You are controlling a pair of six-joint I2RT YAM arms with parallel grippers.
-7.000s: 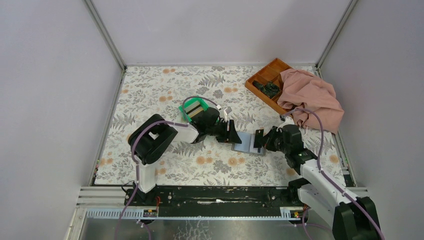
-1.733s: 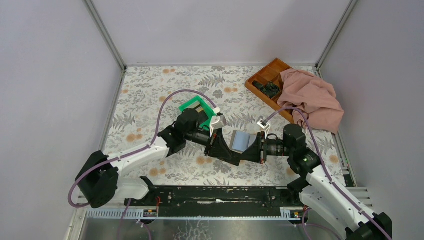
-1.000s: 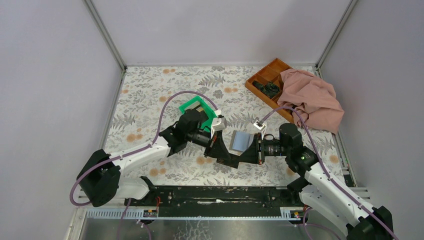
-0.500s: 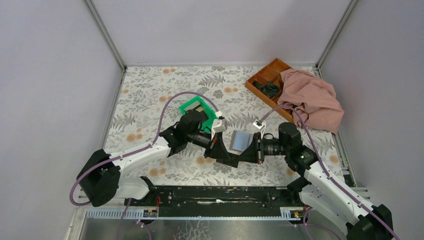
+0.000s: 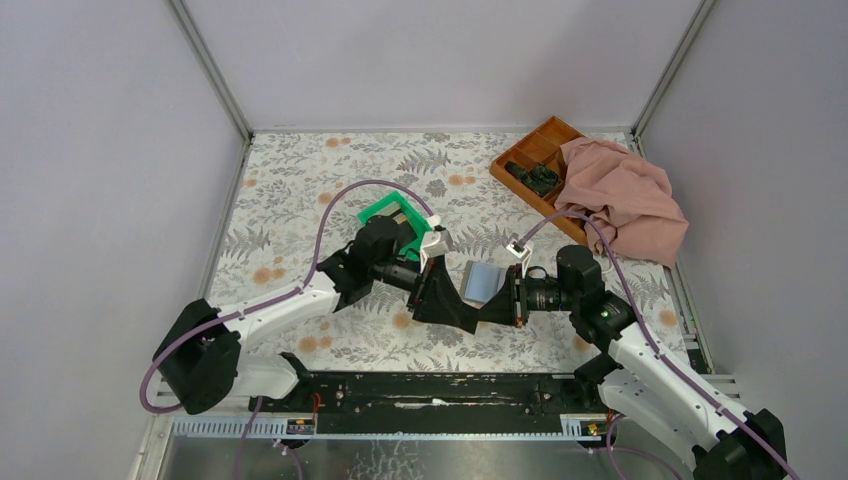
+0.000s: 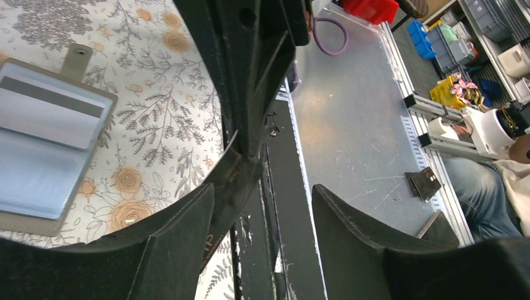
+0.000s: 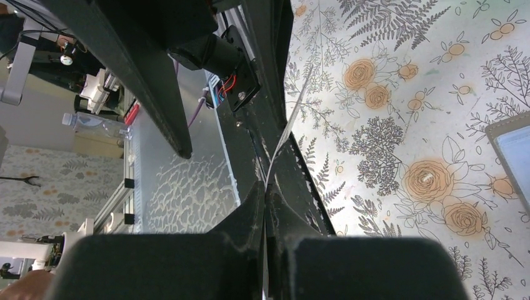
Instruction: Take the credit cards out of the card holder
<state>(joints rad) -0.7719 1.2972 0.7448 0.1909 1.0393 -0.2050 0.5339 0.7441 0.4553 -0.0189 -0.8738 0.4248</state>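
**Top view.** Locate the card holder [image 5: 482, 282] lying flat and open near the middle of the floral table cover [image 5: 300, 190]. Note the left gripper [image 5: 458, 312] and the right gripper [image 5: 490, 308] meeting tip to tip just at the near edge of the holder. Find the green bin [image 5: 380, 212] behind the left arm. Find the orange tray [image 5: 540, 140] in the far right corner, partly under a pink cloth [image 5: 625, 195].

**Left wrist view.** Read the left gripper [image 6: 262, 206] as apart, with a wide gap showing. See the right gripper [image 6: 247, 147] reaching in from above and pinching a thin credit card [image 6: 232, 175] seen at a slant. Place the card's lower end close by one left finger [image 6: 181, 244] (unable to tell whether touching). Find the card holder [image 6: 44, 169] at left, open on the table, with a stored card [image 6: 53, 115] bearing a grey stripe in its upper pocket.

**Right wrist view.** Read the right gripper [image 7: 267, 200] as closed tight on the credit card [image 7: 290, 115], outside the holder. Note the card holder [image 7: 515, 147] only as a corner at the right edge, well apart from the pinched card.
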